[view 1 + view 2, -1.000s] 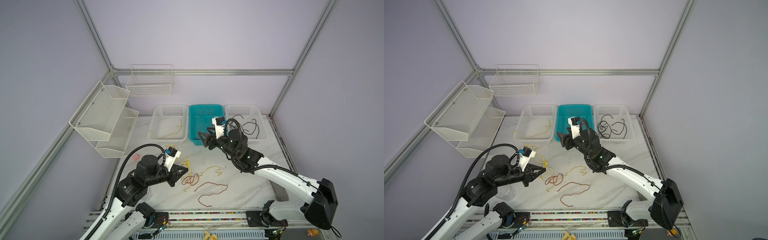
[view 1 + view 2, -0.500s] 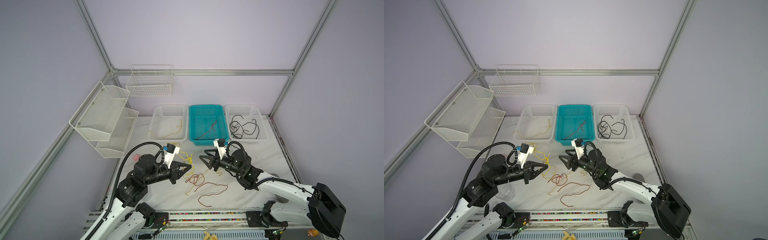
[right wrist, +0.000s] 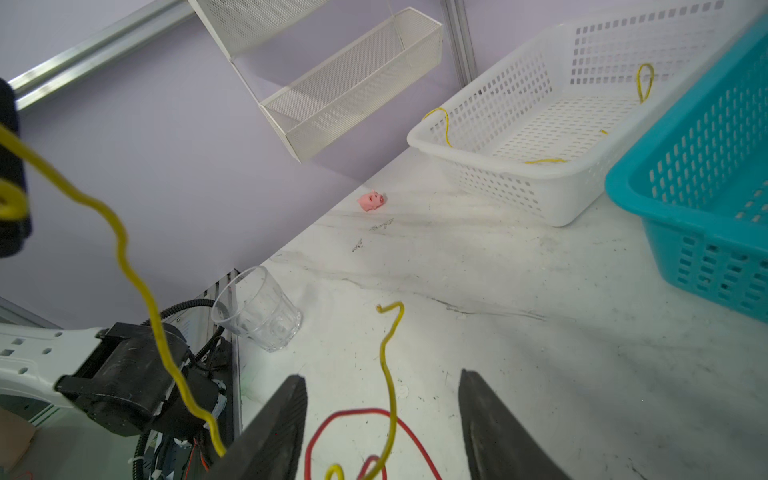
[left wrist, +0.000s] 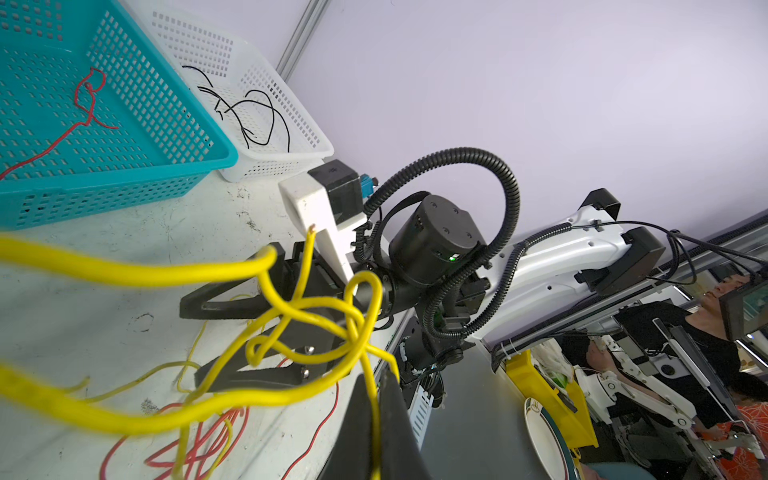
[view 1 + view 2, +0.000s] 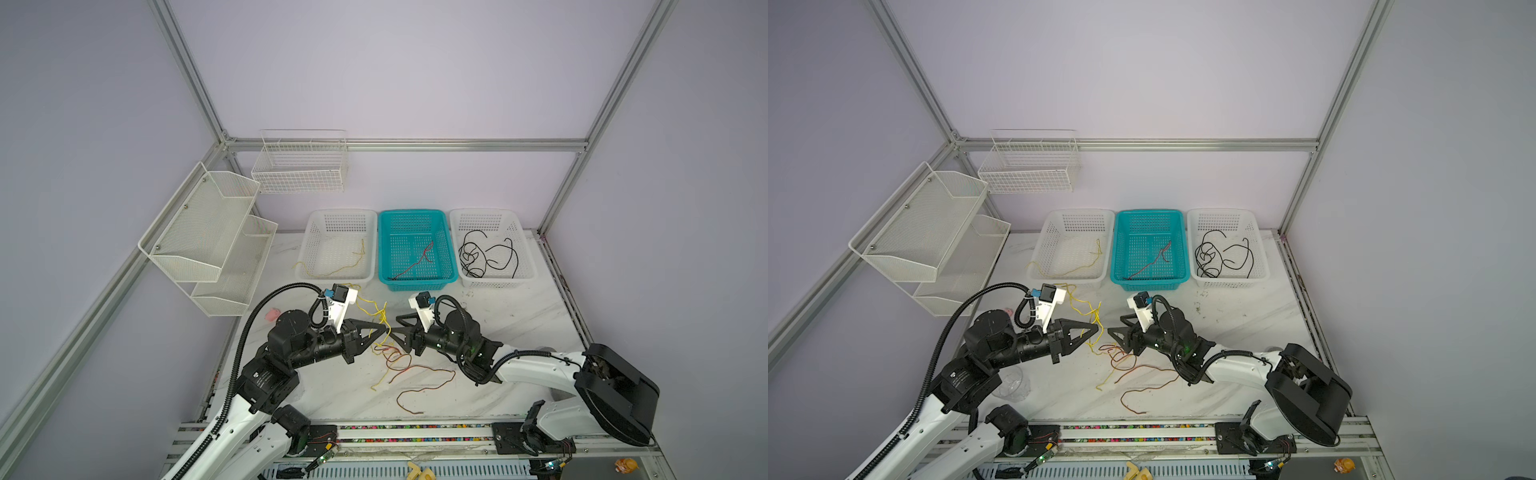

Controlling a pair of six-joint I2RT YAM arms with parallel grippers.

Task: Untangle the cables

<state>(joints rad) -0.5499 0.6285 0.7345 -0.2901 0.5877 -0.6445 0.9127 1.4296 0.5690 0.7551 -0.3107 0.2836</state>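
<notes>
A tangle of yellow and red-brown cables (image 5: 390, 359) lies mid-table in both top views. My left gripper (image 4: 376, 415) is shut on a yellow cable (image 4: 291, 309) and holds its knotted loops up off the table; in a top view its tip (image 5: 384, 329) hangs over the tangle. Facing it tip to tip, my right gripper (image 5: 396, 325) is open. In the right wrist view a yellow strand (image 3: 386, 357) and a red loop (image 3: 357, 412) lie between its fingers (image 3: 286, 411), untouched.
Three baskets stand at the back: a white one (image 5: 332, 277) with a yellow cable, a teal one (image 5: 417, 285) with a red cable, a white one (image 5: 496, 283) with black cables. A clear cup (image 3: 257, 309), a pink pig toy (image 5: 272, 314) and wall shelves (image 5: 208, 237) are at the left.
My right arm came back from the teal basket and dropped low to the tangle, its open gripper now facing the left one. The left gripper stayed shut on the yellow cable, shifting slightly.
</notes>
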